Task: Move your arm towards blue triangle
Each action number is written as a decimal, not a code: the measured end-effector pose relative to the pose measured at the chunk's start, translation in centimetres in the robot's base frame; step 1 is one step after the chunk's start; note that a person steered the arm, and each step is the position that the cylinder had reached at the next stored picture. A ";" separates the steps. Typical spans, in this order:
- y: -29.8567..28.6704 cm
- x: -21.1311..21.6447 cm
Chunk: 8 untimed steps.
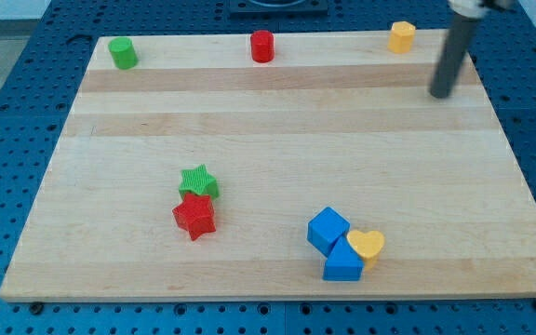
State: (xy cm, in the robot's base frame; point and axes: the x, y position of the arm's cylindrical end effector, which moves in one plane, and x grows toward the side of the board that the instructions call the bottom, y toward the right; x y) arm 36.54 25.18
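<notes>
Eight small blocks and one dark rod on the wooden board [277,140].

Two are green: a cylinder [123,53] and a star [198,180]. Two are red: a cylinder [262,46] and a star [194,216]. Two are blue: a cube [327,229] and a triangle [343,263]. The yellow ones number two: a heart [368,245] and a block [401,36] at the far edge.

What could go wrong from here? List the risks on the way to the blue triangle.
1. The blue triangle touches the blue cube and yellow heart; my tip, coming from the view's upper right, may hit those first.
2. Overshooting could shove the triangle off the board's nearby bottom edge.
</notes>
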 end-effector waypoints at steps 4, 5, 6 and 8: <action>0.3 25.2; -7.3 25.3; -13.3 25.3; -14.9 22.0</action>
